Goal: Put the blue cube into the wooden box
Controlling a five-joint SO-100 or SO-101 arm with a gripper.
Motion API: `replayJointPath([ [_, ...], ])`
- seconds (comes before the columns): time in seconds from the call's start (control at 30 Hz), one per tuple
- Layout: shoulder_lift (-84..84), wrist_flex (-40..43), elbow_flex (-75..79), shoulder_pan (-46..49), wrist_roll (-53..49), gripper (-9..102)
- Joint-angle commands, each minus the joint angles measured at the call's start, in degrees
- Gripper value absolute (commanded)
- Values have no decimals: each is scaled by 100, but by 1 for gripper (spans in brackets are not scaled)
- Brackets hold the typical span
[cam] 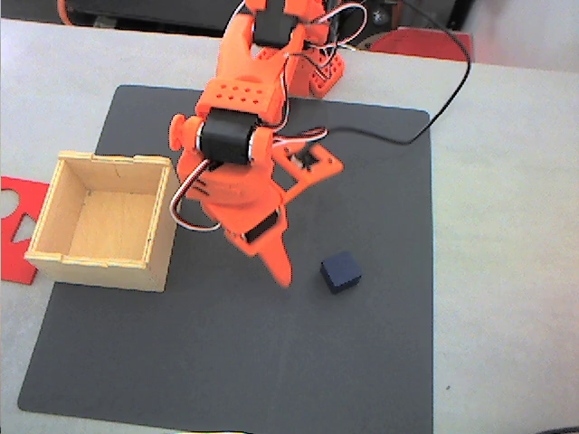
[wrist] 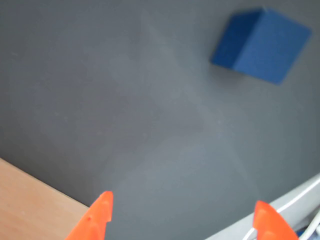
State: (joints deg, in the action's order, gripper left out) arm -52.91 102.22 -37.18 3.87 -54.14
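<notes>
On a dark grey rectangular mat [cam: 226, 362] over a pale table [cam: 507, 226]: small dark navy-blue cube [cam: 341, 271], resting flat, right of the mat's middle in the fixed view. Toward the mat's left edge, well apart from the cube: light pale-wood square box [cam: 54, 217], lidless, nothing inside. Partly tucked behind the box's left side: flat red cut-out sheet [cam: 18, 226]. Between box and cube, nearer the cube: orange two-finger gripper [cam: 282, 271] of the orange arm [cam: 240, 117], pointing down at the mat, touching neither. Seen from the wrist view: gripper [wrist: 182, 212] spread wide with nothing between its orange fingertips [wrist: 100, 212], bare mat in the gap, cube [wrist: 260, 45] off at upper right, a strip of pale wood [wrist: 25, 205] at lower left.
</notes>
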Motion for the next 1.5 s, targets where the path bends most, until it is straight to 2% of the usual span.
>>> replayJointPath([
  [0.0,246,18,782,-105,387,35],
  [0.37,299,62,782,-1195,2777,35],
  [0.53,483,97,738,-1529,3480,35],
  [0.87,721,114,378,-2013,4034,35],
  [1.23,290,123,-457,-1995,4245,34],
  [1.47,466,88,-457,-1802,4131,33],
])
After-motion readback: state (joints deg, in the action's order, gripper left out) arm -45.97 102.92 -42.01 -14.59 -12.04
